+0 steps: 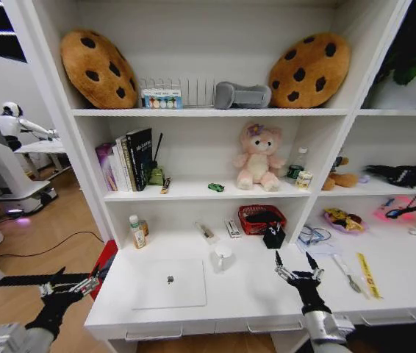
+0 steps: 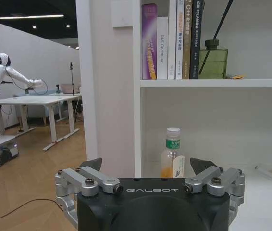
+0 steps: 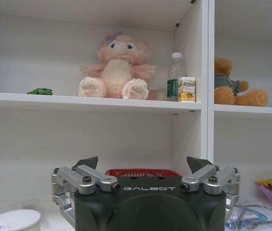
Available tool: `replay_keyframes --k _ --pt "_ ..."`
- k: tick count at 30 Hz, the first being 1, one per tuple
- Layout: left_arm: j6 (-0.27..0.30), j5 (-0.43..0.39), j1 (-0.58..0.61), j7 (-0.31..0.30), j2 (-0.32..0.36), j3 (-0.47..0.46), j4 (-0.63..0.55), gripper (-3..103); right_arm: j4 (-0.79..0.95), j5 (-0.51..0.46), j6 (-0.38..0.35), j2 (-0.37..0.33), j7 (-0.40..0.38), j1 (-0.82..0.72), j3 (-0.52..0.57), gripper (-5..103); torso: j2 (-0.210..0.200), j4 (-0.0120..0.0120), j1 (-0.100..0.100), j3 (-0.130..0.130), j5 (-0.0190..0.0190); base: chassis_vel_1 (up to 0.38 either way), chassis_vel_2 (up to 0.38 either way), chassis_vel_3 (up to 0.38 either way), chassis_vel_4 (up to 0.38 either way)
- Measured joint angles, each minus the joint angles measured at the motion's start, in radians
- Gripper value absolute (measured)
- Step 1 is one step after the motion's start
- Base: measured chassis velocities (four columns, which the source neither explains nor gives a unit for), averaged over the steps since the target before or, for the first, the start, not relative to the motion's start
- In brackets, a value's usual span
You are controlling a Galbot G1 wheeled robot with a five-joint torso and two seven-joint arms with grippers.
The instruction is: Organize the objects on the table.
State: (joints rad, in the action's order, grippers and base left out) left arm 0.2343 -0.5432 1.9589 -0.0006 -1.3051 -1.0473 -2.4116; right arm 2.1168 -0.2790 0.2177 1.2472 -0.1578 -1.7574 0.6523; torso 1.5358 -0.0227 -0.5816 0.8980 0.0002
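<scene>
- Laptop (image 1: 170, 283), closed, lies at lower centre-left on the white counter (image 1: 252, 294).
- Left end effector (image 1: 67, 285), lower left, hangs off the counter's edge, fingers spread, empty.
- Green toy car (image 1: 216, 187) sits mid-frame on the shelf.
- Red basket (image 1: 262, 218) holds dark contents, hard to make out.
- Right end effector (image 1: 297, 264), lower right, is released above the counter.

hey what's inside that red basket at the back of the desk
The red basket holds something dark, seen through its open top in the head view; what it is cannot be told. Its mesh wall and the black holder in front cover the lower part.
</scene>
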Motion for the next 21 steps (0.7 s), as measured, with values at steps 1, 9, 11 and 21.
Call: replay_keyframes --k 1,9,11,21 --pt "0.000 0.000 0.000 0.000 0.000 0.000 0.000 100 0.000 0.000 0.000 0.000 0.000 0.000 0.000 100 0.000 0.0000 0.000 0.000 0.0000 0.179 -0.172 -0.198 0.195" --pt "0.000 0.000 0.000 0.000 0.000 0.000 0.000 100 -0.019 -0.018 0.003 -0.006 0.011 0.009 -0.001 100 -0.001 -0.0001 0.001 -0.001 0.0003 0.246 -0.235 -0.249 0.270" --pt "0.000 0.000 0.000 0.000 0.000 0.000 0.000 100 -0.022 -0.019 0.005 -0.011 0.015 0.010 -0.001 100 -0.001 -0.0001 0.001 -0.001 0.0004 0.305 -0.280 -0.323 0.297" --pt "0.000 0.000 0.000 0.000 0.000 0.000 0.000 100 -0.077 -0.116 0.024 -0.061 0.056 0.053 0.039 100 -0.002 -0.0001 0.002 -0.001 -0.0007 0.357 -0.353 -0.344 0.348"
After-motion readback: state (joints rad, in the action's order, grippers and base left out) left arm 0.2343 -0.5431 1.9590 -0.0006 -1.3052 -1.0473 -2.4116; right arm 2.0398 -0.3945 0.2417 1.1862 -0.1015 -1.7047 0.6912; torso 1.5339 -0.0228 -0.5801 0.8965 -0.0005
